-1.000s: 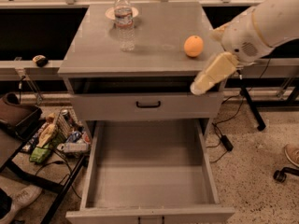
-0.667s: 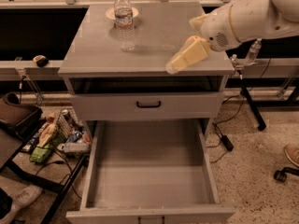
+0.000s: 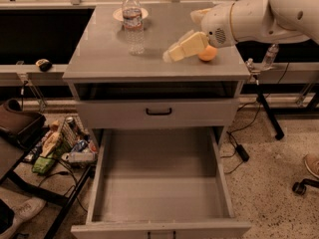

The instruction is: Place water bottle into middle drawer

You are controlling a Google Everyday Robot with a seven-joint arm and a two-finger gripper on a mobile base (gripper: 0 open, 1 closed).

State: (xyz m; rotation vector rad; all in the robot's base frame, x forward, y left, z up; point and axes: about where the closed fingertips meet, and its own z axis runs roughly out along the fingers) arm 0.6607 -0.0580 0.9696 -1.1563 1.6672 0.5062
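The water bottle (image 3: pixel 133 23), clear with a white cap and pale label, stands upright at the back left of the grey cabinet top (image 3: pixel 104 59). My gripper (image 3: pixel 178 38) hovers over the top to the bottle's right, apart from it, open and holding nothing. Its cream fingers (image 3: pixel 185 46) point left toward the bottle. An orange (image 3: pixel 209 54) lies just behind them, partly hidden. Below, the middle drawer (image 3: pixel 159 195) is pulled fully out, its bare grey floor showing.
A small plate (image 3: pixel 141 13) sits behind the bottle. A shut shallower drawer with a black handle (image 3: pixel 158 112) is above the open one. Bags and cans clutter the floor at left (image 3: pixel 60 144). A small clear bottle (image 3: pixel 269 57) and cables lie to the right.
My arm has swung left and back across the cabinet top, bringing the gripper in front of the orange and nearer the bottle. The bottle and drawer have not moved.
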